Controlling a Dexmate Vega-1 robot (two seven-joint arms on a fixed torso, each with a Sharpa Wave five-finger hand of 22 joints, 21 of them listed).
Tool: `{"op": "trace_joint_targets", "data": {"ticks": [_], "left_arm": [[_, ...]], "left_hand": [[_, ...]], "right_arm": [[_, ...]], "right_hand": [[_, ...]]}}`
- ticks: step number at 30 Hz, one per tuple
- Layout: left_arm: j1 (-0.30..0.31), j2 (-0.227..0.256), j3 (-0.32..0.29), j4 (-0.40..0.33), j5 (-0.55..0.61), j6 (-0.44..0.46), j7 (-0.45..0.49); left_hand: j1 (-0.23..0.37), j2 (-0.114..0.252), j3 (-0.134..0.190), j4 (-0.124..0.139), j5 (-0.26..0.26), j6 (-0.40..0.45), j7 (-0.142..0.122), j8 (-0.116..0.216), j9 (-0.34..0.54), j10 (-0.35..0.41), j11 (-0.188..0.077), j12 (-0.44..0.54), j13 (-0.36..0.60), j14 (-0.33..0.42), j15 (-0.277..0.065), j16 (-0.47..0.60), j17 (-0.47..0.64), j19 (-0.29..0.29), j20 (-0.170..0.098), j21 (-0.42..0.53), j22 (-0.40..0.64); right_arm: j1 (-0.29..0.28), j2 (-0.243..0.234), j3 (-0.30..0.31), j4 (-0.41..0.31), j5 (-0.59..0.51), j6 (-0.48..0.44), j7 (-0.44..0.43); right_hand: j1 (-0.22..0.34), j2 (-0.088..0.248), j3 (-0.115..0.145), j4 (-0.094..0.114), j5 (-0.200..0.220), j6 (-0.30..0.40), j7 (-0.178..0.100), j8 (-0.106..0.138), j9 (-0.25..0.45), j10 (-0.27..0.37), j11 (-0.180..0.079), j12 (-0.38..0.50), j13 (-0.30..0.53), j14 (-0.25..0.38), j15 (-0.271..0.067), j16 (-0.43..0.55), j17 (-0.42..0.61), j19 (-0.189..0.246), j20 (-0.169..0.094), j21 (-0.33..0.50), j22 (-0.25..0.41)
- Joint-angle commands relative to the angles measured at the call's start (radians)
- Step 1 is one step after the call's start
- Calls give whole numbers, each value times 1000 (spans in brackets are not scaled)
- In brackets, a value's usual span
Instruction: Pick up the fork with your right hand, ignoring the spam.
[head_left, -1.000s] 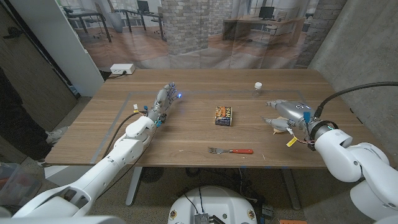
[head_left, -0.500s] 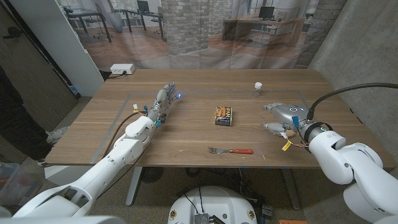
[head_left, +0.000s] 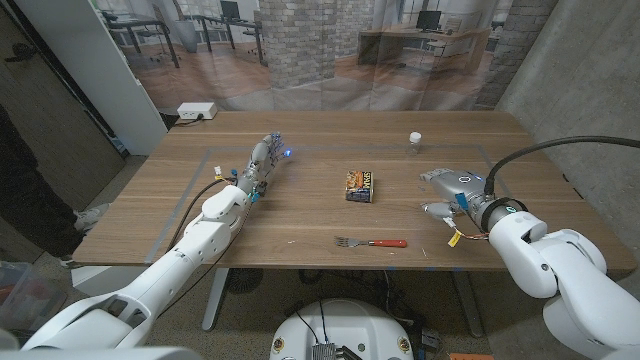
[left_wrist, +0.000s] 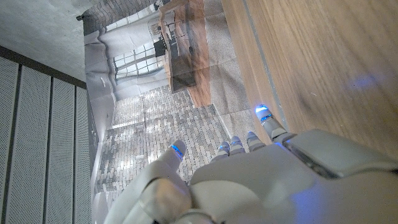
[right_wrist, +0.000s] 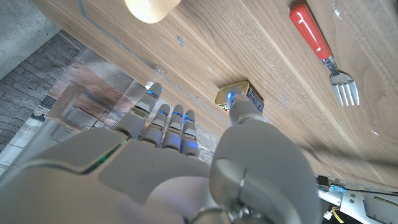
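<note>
One fork (head_left: 371, 242), one spam tin (head_left: 360, 185), one small jar (head_left: 415, 139).

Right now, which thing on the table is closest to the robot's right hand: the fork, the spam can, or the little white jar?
The fork. Its red handle end lies just in front of the right hand, while the spam can and the little white jar lie farther off.

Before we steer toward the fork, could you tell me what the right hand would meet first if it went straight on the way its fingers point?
Probably the spam can: the right hand points across the table toward it, though height is unclear.
</note>
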Motion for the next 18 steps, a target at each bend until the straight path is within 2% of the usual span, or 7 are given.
{"op": "trace_joint_targets", "data": {"ticks": [1, 12, 18], "left_arm": [[-15, -10, 3, 27, -1, -3, -11], [-28, -18, 6, 51, -1, -8, -21], [-32, -20, 5, 59, -2, -8, -24]], "left_hand": [[1, 107, -1, -2, 5, -77, 2, 0, 4, -66, 9, -1, 2, -60, 3, 3, 2, -126, 10, -3, 3], [0, 106, -2, -2, 6, -77, 2, 0, 4, -66, 8, -1, 2, -60, 3, 3, 2, -125, 10, -4, 3], [0, 106, -2, -2, 6, -77, 3, 0, 4, -66, 8, -1, 2, -59, 4, 4, 2, -125, 10, -5, 3]], "right_arm": [[41, 24, -60, 8, -114, 22, 109], [59, 61, -73, 9, -172, 61, 187], [63, 80, -78, 10, -191, 83, 222]], "right_hand": [[35, -7, 14, -3, 11, -14, -6, 1, 3, -10, -7, -4, 4, 0, -17, -3, 2, 5, -7, -3, 3], [93, -30, 26, -4, 21, -24, -12, 5, 5, -16, -19, -2, 5, -5, -21, -4, 2, 4, -7, -6, 2], [108, -49, 24, -3, 24, -20, -12, 9, 5, -11, -19, 1, 5, -5, -23, -4, 2, 4, -8, -6, 2]]}}
